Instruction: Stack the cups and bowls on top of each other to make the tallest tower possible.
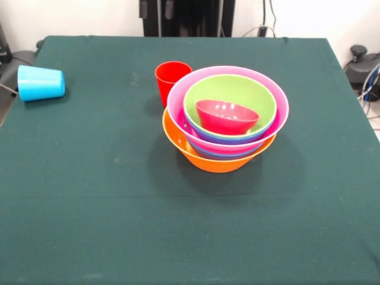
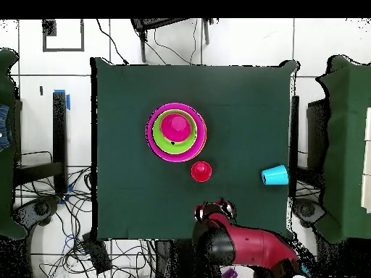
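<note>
The tower (image 1: 222, 127) stands mid-table: a big orange bowl (image 1: 205, 159) as base, then blue and purple rims, a pink bowl (image 1: 178, 95), a lime green bowl (image 1: 249, 89) and a small red bowl (image 1: 227, 116) tilted on top. It also shows in the overhead view (image 2: 176, 131). A red cup (image 1: 171, 80) stands upright right behind the tower (image 2: 201, 171). A light blue cup (image 1: 40, 83) lies on its side near the table's edge (image 2: 274, 175). The lime green cup is out of view. My gripper (image 2: 215, 212) is drawn back at the table's robot-side edge, apart from everything.
The table (image 1: 89, 196) is covered in dark green cloth. The robot's pedestal (image 1: 184, 18) stands at its far side. Cables (image 2: 65, 217) and dark furniture (image 2: 14, 210) lie around the table on the floor.
</note>
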Controlling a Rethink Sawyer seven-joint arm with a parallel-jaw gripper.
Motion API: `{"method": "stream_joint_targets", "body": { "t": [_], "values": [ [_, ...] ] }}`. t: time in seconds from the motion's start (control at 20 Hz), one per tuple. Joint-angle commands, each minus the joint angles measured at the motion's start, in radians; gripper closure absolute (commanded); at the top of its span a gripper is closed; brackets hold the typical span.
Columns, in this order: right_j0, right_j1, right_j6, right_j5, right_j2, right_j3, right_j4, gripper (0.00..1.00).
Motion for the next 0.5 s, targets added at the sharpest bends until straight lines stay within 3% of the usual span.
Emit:
{"method": "stream_joint_targets", "body": {
  "t": [0.05, 0.2, 0.5],
  "values": [
    [-0.081, 0.075, -0.023, 0.169, 0.147, -0.066, -0.032, 0.00],
    [-0.130, 0.092, -0.075, 0.235, 0.194, -0.102, -0.029, 0.00],
    [-0.124, 0.144, -0.058, 0.293, 0.239, -0.172, -0.014, 0.00]
  ]
}}
